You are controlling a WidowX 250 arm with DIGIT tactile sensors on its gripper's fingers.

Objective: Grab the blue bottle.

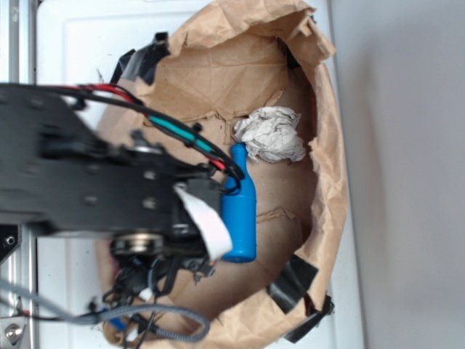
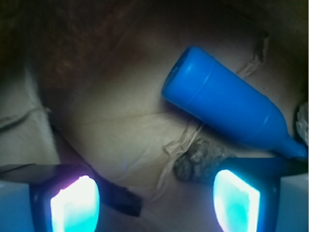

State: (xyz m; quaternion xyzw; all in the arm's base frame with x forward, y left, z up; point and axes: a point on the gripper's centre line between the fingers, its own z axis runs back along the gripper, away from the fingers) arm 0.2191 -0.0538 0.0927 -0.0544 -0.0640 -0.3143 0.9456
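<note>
Exterior view: black arm (image 1: 87, 174) nearest the lens, blurred, covering the left half of the frame; red, green and black cables (image 1: 182, 131) loop over it, a white strap (image 1: 203, 218) hangs at its tip. No readable text or brand anywhere. 1 blue bottle (image 1: 240, 207) lies flat on the brown paper liner (image 1: 240, 80), neck toward the top of frame, base toward the bottom, body just beside the arm tip. 1 crumpled white paper ball (image 1: 271, 134) sits just past the neck, touching or nearly so. Liner edges are torn and stand up as a wall on the right side; black tape patches (image 1: 293, 283) at the lower right rim. Open liner floor to the right of the bottle, up to the wall. White table (image 1: 94, 43) shows outside the liner.

Wrist view: gripper (image 2: 154, 195) nearest, 2 pads (image 2: 75, 203) glowing cyan at the bottom edge, jaws wide apart, holding nothing. Blue bottle sits above the right pad, tilted diagonally, base upper left, neck lower right, not between the jaws. Creased paper between the pads, with a strip of black tape and a dark crumpled lump on it.
</note>
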